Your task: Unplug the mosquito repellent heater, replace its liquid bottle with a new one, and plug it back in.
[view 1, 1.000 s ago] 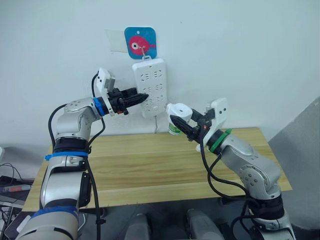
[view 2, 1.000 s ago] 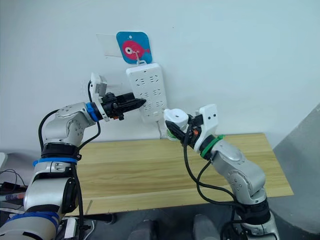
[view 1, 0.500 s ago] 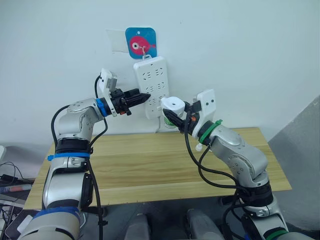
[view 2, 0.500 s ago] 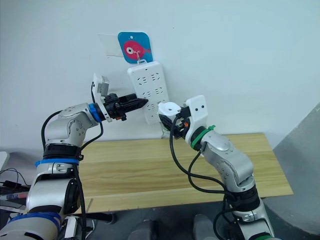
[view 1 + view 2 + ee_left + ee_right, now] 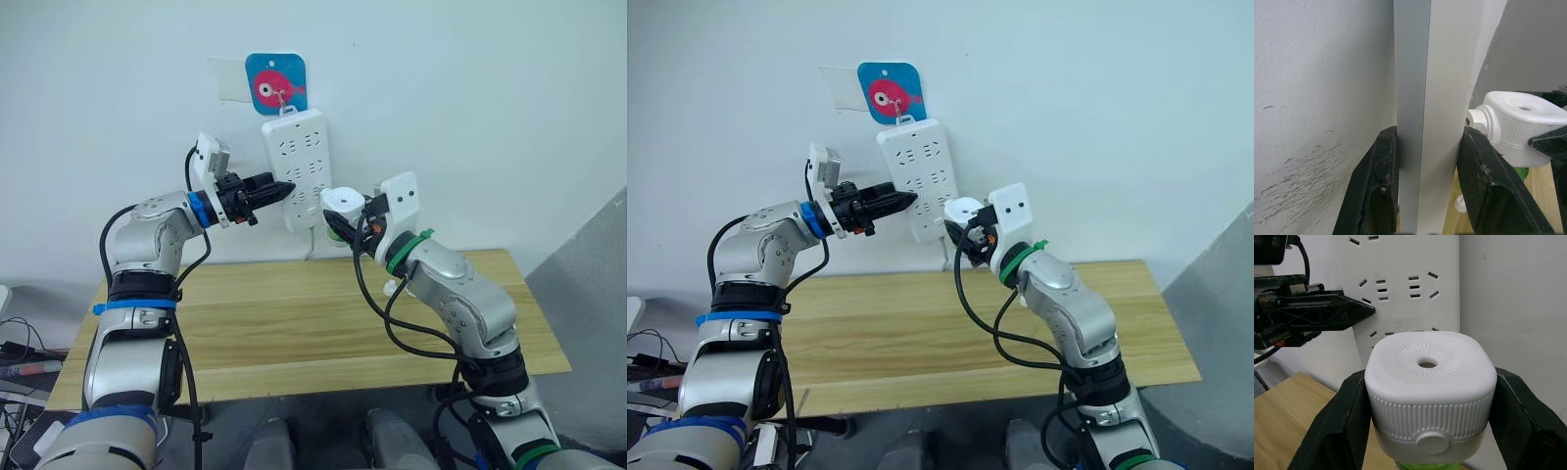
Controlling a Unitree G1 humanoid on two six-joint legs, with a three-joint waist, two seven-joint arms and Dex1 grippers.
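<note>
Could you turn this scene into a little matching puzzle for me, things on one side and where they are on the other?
Things:
1. mosquito repellent heater
2. power strip
3. fish picture
4. wooden table

Places:
A. hanging on the wall, its edge clamped between the left gripper's fingers
B. stuck on the wall above the strip
C. held by the right gripper, close in front of the strip
D. below both arms, against the wall

Pairs: 1-C, 2-A, 3-B, 4-D

White ribbed heater (image 5: 1431,387) — green bottle (image 5: 1422,465) beneath — white power strip (image 5: 299,168).
</note>
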